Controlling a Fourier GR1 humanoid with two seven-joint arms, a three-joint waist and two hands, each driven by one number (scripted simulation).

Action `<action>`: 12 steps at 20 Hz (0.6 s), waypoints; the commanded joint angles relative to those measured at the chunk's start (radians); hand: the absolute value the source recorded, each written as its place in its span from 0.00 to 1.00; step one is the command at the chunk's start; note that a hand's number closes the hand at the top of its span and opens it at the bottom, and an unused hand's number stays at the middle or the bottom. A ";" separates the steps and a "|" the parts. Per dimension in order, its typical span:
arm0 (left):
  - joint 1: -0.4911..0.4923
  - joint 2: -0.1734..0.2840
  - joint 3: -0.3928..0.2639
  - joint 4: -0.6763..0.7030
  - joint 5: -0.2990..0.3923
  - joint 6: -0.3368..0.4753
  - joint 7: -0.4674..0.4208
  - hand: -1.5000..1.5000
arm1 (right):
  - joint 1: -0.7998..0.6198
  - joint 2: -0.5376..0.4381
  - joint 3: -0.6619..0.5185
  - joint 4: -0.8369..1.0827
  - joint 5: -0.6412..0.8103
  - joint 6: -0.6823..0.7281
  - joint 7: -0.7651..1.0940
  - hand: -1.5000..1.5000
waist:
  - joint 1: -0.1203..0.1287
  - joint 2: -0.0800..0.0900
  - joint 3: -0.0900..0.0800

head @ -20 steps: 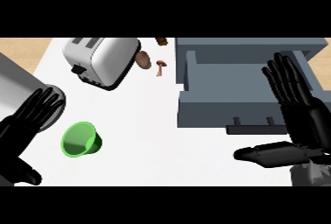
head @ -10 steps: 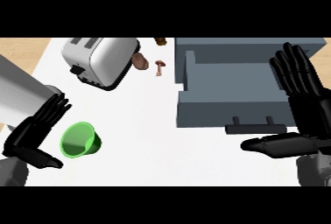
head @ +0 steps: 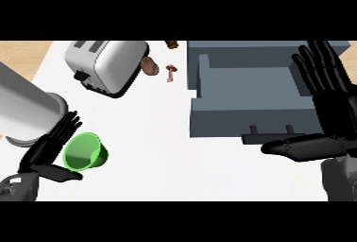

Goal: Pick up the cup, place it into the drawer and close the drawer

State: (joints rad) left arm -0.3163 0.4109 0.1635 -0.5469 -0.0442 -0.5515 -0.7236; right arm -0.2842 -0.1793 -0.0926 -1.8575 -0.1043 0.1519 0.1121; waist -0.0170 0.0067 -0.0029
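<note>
A green cup [head: 86, 152] stands upright on the white counter at the lower left, its mouth facing up toward me. My left hand [head: 50, 149] is right against the cup's left side, fingers straight along it and thumb below it, holding nothing. The grey drawer [head: 254, 94] stands pulled open at the upper right, its handle [head: 270, 133] facing me. My right hand [head: 326, 104] is open over the drawer's right side, fingers straight and pointing away, thumb stretched out left in front of the handle.
A silver toaster [head: 108, 65] lies tilted at the top left. A brown mushroom-like piece [head: 149, 65] and smaller brown bits [head: 171, 72] sit beside it. A large shiny metal cylinder [head: 24, 110] stands at the far left, just above my left hand.
My left hand has moved right and closer, from apart from the cup to against its left side. The right hand shifted slightly right. The cup has not moved.
</note>
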 commanded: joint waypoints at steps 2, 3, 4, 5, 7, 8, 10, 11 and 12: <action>-0.066 -0.004 -0.015 0.165 -0.048 -0.049 -0.199 0.00 | -0.044 -0.020 -0.034 0.049 -0.033 0.022 -0.015 0.00 | -0.011 0.006 -0.002; -0.052 -0.041 -0.026 0.174 -0.056 -0.019 -0.218 0.00 | -0.019 -0.024 -0.025 0.016 -0.033 0.029 0.004 0.00 | -0.014 0.005 -0.002; -0.016 0.005 -0.032 0.188 -0.061 -0.073 -0.255 0.00 | 0.016 -0.001 0.001 -0.034 -0.022 0.014 0.018 0.00 | -0.010 0.001 -0.002; -0.077 -0.011 -0.020 0.214 -0.056 -0.034 -0.237 0.00 | -0.005 0.011 0.008 0.012 0.010 -0.004 -0.013 0.00 | -0.013 0.006 -0.002; -0.061 0.010 -0.021 0.227 -0.057 -0.048 -0.281 0.00 | 0.007 -0.004 -0.012 -0.006 -0.006 0.006 -0.007 0.00 | -0.016 0.006 -0.003; -0.069 -0.025 -0.028 0.219 -0.056 -0.032 -0.283 0.00 | -0.033 0.010 0.005 -0.016 -0.002 -0.016 0.030 0.00 | -0.012 0.005 -0.003; -0.075 -0.017 -0.029 0.241 -0.059 -0.033 -0.298 0.00 | 0.047 -0.022 -0.014 -0.030 -0.028 0.044 -0.015 0.00 | -0.023 0.005 -0.003; -0.120 -0.049 -0.028 0.254 -0.055 -0.011 -0.262 0.00 | -0.034 -0.019 -0.025 0.013 -0.036 0.024 0.006 0.00 | -0.016 0.007 -0.003; -0.100 -0.036 -0.030 0.269 -0.060 -0.021 -0.289 0.00 | 0.039 0.015 0.032 -0.038 0.000 0.020 -0.008 0.00 | -0.025 0.007 -0.004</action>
State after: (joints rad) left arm -0.3960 0.3831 0.1345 -0.3325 -0.0994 -0.4659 -0.8800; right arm -0.2808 -0.1842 -0.0946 -1.8690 -0.1192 0.1689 0.1139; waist -0.0332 0.0119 -0.0055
